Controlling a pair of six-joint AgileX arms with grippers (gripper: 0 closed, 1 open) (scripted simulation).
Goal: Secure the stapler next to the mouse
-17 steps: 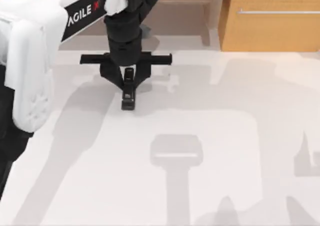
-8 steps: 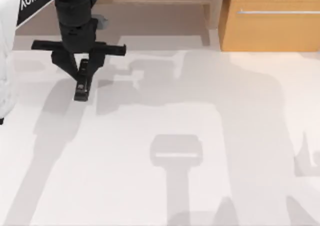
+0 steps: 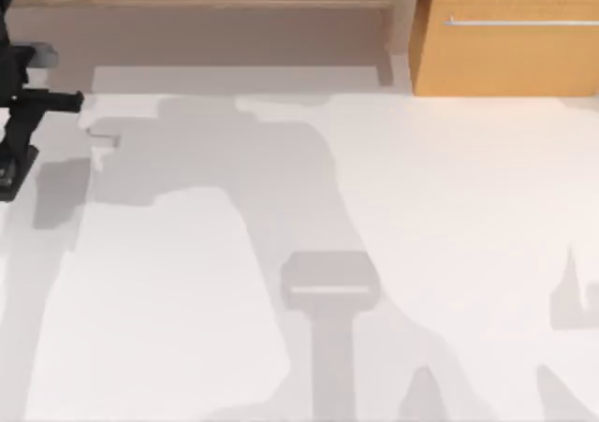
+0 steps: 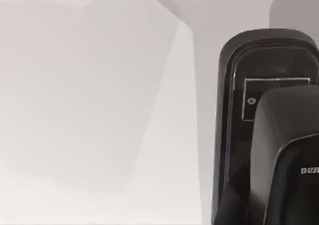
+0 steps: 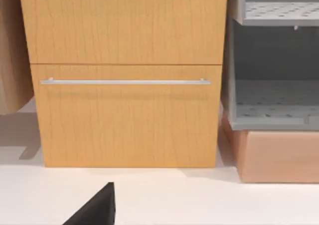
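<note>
Both jaws of the left gripper pinch the stapler between them at the table's left edge.

Left pincer at the top view's far left edge, pointing down, black crossbar sticking out to its right, fingers closed on the stapler, right pincer's dark tip at its wrist view's edge
</note>
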